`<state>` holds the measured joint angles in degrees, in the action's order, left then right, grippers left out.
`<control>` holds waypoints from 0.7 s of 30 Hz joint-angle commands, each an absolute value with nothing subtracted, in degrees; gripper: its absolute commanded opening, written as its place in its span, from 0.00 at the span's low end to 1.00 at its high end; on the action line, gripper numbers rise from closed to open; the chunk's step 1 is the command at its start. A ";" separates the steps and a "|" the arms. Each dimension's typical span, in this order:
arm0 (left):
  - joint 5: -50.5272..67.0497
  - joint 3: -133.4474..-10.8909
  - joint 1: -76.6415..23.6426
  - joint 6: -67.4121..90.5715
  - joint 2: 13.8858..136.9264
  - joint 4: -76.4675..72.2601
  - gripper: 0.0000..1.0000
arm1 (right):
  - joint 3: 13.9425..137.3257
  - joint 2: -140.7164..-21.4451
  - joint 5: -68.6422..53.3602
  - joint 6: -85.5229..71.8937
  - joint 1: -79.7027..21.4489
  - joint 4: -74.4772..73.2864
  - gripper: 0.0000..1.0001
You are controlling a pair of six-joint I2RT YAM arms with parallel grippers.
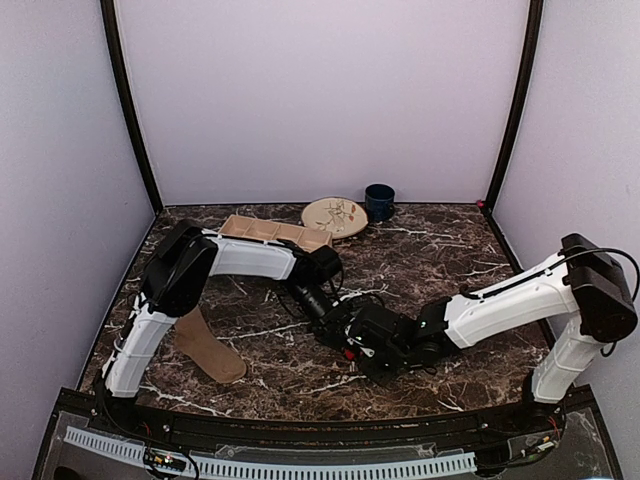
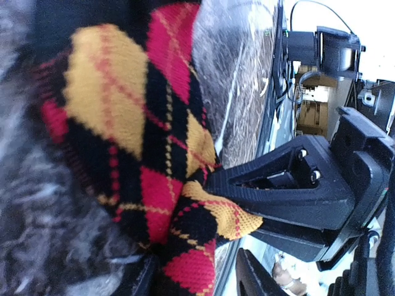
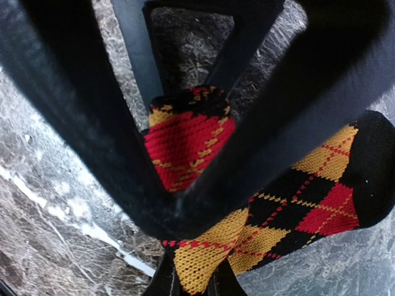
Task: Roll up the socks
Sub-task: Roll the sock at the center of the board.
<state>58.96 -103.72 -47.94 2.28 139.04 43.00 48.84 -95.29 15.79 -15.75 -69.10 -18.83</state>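
Red, yellow and black argyle knit sock (image 2: 123,123) lies bunched at the middle of the dark marble table (image 1: 450,250). Of left gripper (image 2: 191,277) and right gripper (image 3: 192,253), 2 pincers, only the right pinches its fabric.

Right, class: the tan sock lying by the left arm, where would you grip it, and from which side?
I'd grip the toe end of the tan sock, coming straight down from above. It lies flat on the marble table, so a side approach finds no edge, and its cuff end is crowded by the left arm.
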 commanded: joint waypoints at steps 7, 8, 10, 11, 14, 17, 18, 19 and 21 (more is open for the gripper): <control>46.21 -94.66 -46.34 13.93 136.24 29.60 0.48 | 46.78 -95.12 3.26 -18.72 -65.16 -18.00 0.05; 45.72 -94.66 -46.36 14.17 136.06 29.51 0.48 | 46.62 -94.72 2.64 -19.05 -64.72 -17.82 0.05; 44.75 -94.73 -46.32 14.66 135.93 29.57 0.50 | 46.37 -94.24 1.70 -19.44 -64.10 -17.90 0.05; 44.34 -94.72 -46.25 14.98 135.84 29.57 0.51 | 46.24 -94.14 1.34 -19.63 -63.93 -18.06 0.05; 44.05 -94.75 -46.06 16.22 135.70 28.80 0.53 | 45.81 -93.64 0.82 -20.33 -63.68 -18.29 0.05; 42.91 -94.76 -45.84 17.05 135.63 28.73 0.54 | 44.95 -92.75 -0.09 -21.65 -63.23 -17.53 0.05; 41.27 -94.68 -45.75 17.19 135.51 28.81 0.54 | 44.52 -92.30 -0.46 -22.18 -62.99 -17.23 0.05; 40.27 -94.38 -45.67 17.37 135.35 28.76 0.54 | 44.18 -92.05 -0.87 -22.69 -62.77 -17.07 0.05; 38.33 -93.18 -45.47 17.94 134.63 27.83 0.54 | 43.75 -91.79 -1.81 -23.50 -62.37 -16.72 0.05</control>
<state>52.95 -96.86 -46.74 16.88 134.08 27.64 46.06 -92.36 2.22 -20.71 -63.16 -14.98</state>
